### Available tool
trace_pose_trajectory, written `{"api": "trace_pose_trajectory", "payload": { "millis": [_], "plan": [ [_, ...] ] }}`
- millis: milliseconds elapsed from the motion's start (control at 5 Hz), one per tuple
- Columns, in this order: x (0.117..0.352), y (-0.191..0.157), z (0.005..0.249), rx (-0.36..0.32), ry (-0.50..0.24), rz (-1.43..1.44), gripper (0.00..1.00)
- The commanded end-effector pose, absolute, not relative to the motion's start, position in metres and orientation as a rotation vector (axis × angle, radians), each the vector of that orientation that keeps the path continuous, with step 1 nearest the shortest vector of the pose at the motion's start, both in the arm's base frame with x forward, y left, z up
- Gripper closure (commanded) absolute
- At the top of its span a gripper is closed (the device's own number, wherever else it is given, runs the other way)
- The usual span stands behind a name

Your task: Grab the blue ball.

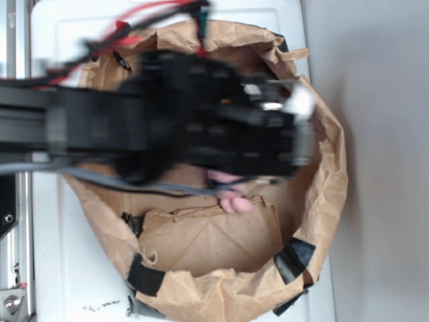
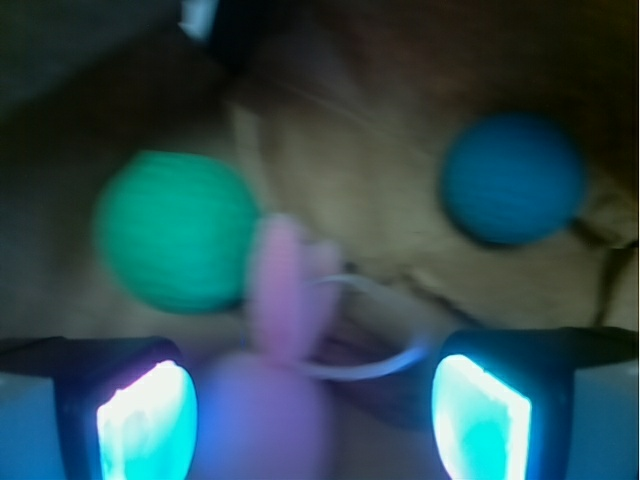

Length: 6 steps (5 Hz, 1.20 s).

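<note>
Blue ball [image 2: 513,178] beyond the spread tool [image 2: 314,415], apart; untouched.

- A white, smooth tabletop [image 1: 67,268] lies under everything.
- A plain pale grey surface [image 1: 382,100] runs along its right side.
- A silver metal rail [image 1: 15,40] borders the left edge.

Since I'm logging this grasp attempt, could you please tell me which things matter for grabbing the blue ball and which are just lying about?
Job: blue ball; gripper, open.
Lying about: green ball; pink bunny; brown paper bin.
</note>
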State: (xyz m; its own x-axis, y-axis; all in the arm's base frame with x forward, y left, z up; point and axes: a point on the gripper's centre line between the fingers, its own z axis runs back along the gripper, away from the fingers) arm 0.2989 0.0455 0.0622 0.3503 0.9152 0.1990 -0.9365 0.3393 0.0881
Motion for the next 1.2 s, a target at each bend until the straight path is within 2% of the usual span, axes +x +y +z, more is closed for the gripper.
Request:
{"api": "trace_pose_trajectory", "payload": {
  "millis": [0, 400, 800, 1000],
  "plan": [
    [0.325, 0.087, 0.054, 0.198, -0.162, 1.270, 0.00],
    [0.331, 0.106, 0.058, 0.186, -0.128, 1.185, 0.00],
    [0.312, 0.104, 0.071, 0.160, -0.121, 1.099, 0.00],
    [0.312, 0.104, 0.071, 0.160, -0.121, 1.099, 0.00]
  ]
}}
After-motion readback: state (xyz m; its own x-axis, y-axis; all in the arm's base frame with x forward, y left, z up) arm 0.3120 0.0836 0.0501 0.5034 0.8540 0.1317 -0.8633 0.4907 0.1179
